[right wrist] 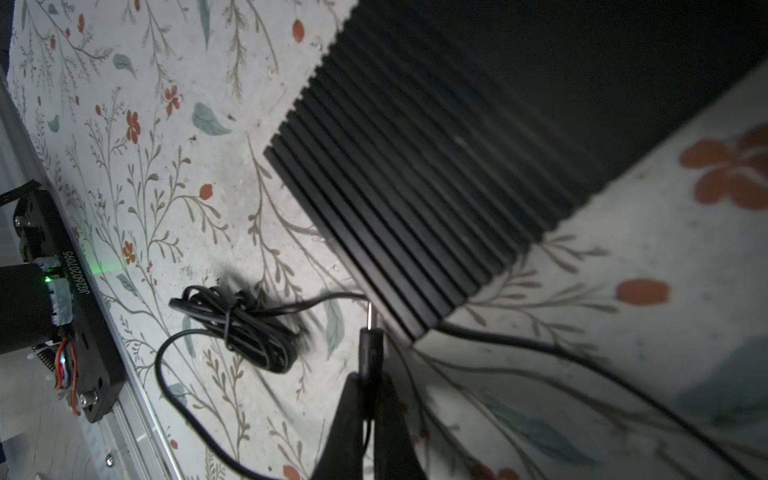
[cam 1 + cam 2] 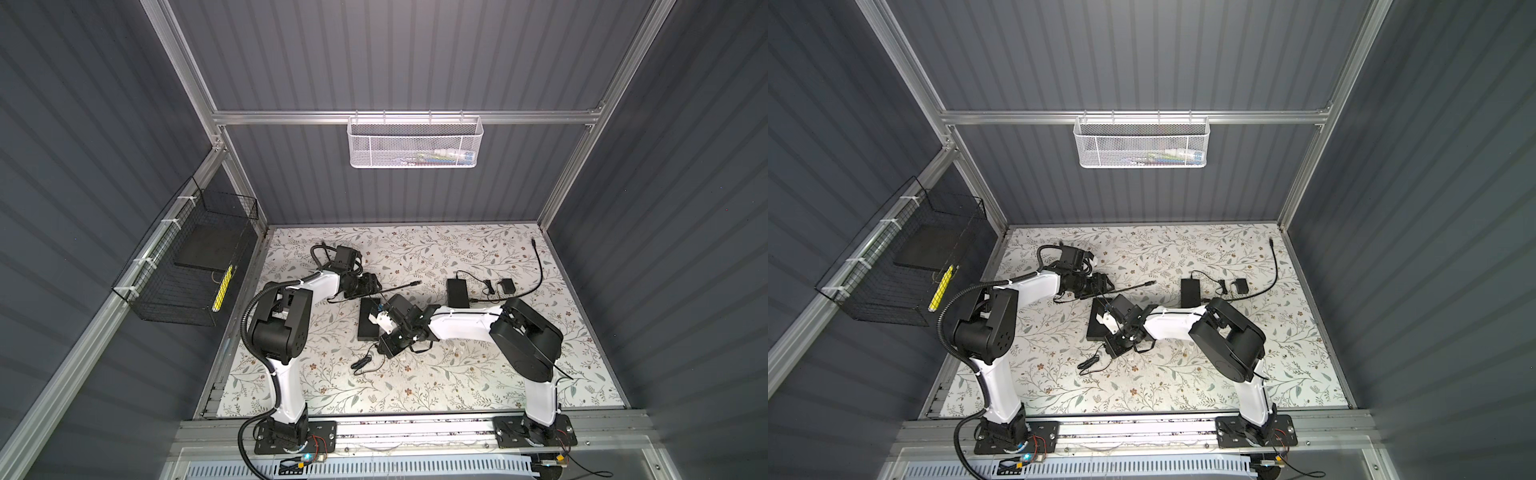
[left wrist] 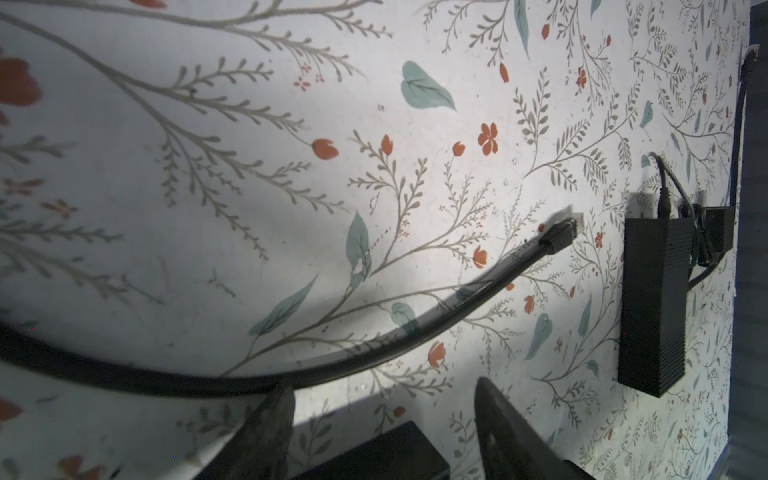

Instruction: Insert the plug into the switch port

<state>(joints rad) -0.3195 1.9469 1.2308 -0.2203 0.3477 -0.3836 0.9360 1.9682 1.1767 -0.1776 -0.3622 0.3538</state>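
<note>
Plug in grip, closing on the switch

In a top view the right end effector hovers over the switch; in the left wrist view the left end effector stands open, an ethernet cable just beyond its fingers; in the right wrist view the plug is pinched, its pin beside the switch's ribbed corner; the next move likely calls for finding the unseen port and aligning.

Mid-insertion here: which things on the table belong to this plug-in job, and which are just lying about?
In the job:
- barrel plug, pinched in the shut right gripper
- ribbed black switch, close by
- bundled cord, apparently the plug's

Lying about:
- Ethernet plug, beyond the open left gripper
- second ribbed black box
- small adapter
- long black cable along the table's right edge
</note>
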